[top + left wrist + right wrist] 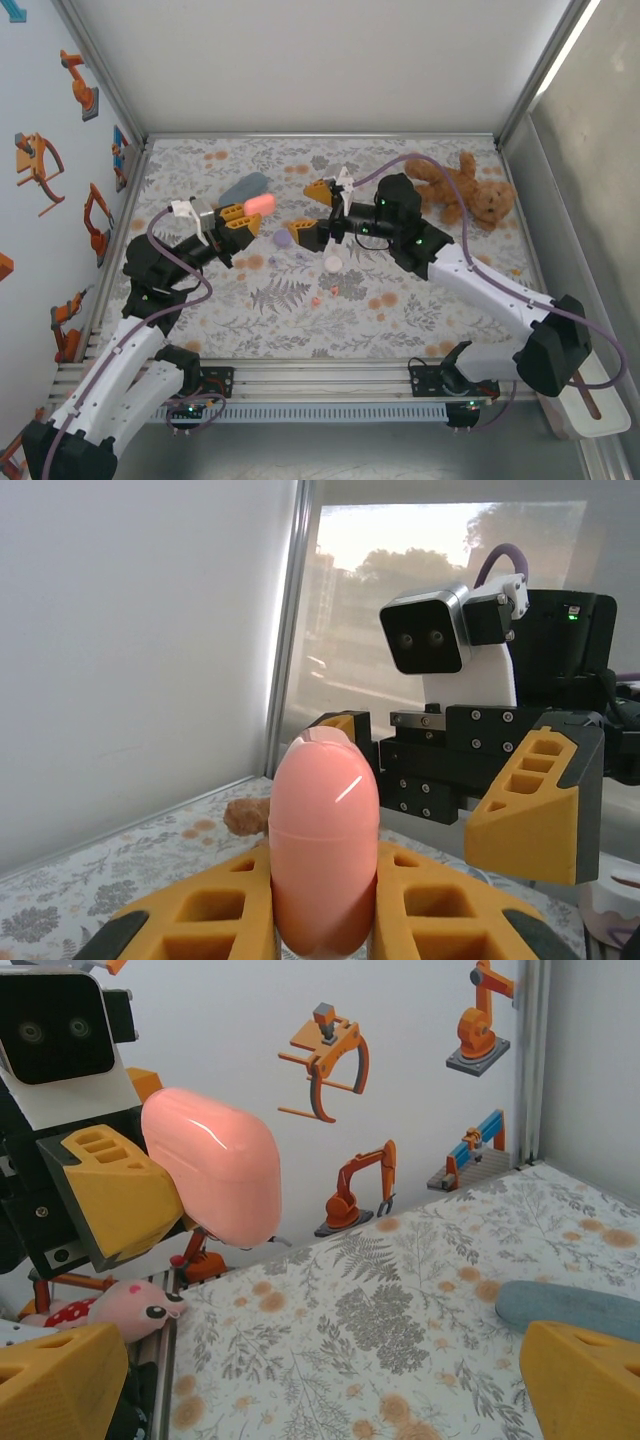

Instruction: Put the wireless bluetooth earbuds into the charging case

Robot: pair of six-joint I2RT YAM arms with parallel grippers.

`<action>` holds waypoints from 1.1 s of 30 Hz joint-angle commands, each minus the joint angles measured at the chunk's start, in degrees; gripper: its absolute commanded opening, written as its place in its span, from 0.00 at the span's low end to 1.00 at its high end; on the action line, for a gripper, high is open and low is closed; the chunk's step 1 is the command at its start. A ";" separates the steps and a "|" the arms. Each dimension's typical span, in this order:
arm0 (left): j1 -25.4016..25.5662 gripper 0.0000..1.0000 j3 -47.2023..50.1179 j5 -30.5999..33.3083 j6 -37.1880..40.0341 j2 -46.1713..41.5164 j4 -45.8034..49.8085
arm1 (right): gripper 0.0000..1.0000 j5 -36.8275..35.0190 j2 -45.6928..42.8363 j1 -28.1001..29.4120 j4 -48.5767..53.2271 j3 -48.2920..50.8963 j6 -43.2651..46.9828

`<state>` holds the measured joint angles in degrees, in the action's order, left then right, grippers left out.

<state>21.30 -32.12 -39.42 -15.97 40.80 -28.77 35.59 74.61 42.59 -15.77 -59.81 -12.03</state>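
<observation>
1. Top external: left gripper is clamped on the pink case, held above the worktop's left-centre.
2. Right gripper has its jaws apart and empty, just right of the case and facing it.
3. Pink earbuds lie mid-worktop, loose and well apart from the case.
4. Teddy lies at the far right corner.

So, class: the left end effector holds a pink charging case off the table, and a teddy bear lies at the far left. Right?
Not quite. The left end effector does hold the pink charging case off the table, but the teddy bear lies at the far right, as the top external view shows.
</observation>
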 commanded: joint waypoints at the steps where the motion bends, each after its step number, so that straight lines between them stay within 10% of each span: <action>1: 0.14 0.00 -0.05 -1.92 1.38 0.11 -3.13 | 0.98 2.44 1.01 0.32 -2.60 -3.57 -0.62; 33: 0.18 0.00 1.05 -5.39 2.34 1.35 -7.19 | 0.88 1.72 8.57 1.42 -2.61 -12.60 0.46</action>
<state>21.30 -31.38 -43.29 -14.57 42.41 -33.85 38.70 82.83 43.75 -17.39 -70.24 -12.16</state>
